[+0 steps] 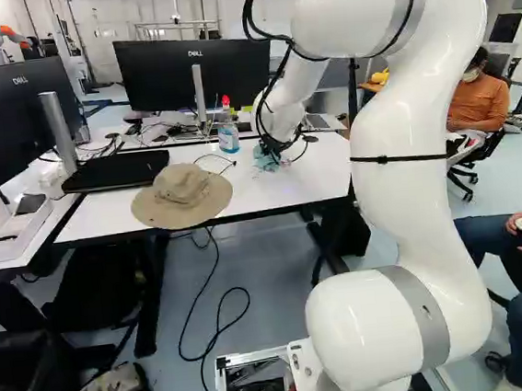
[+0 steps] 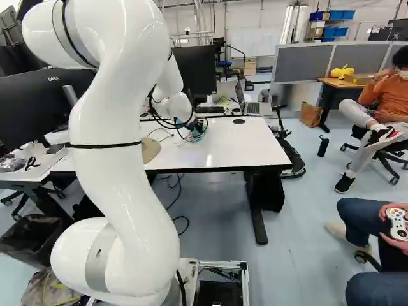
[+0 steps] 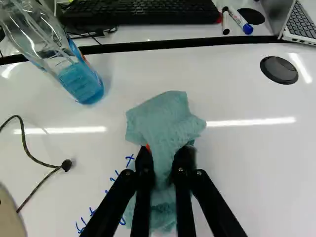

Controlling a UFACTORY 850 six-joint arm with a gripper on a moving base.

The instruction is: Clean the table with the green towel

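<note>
Arm: white arm [image 2: 121, 153], rising at the left, bending over toward the far side
Tool: dark tool [image 2: 197, 127], low at the white counter's [image 2: 245, 150] far left part
Towel: a bit of green towel [image 2: 190, 137] just under the tool
Hat: tan hat [image 2: 150, 149], mostly hidden behind the arm
Laptop: open laptop [image 2: 252, 107], beyond the white counter
Floor: black cable [image 2: 179, 194] near the white counter; black bottle [image 2: 323, 146] upright, right; dark bin [image 2: 29, 241], near left
Far right: brown paper bag [image 2: 311, 114] beside a wooden counter [image 2: 338, 83]; grey partitions [image 2: 302, 62] behind
</note>
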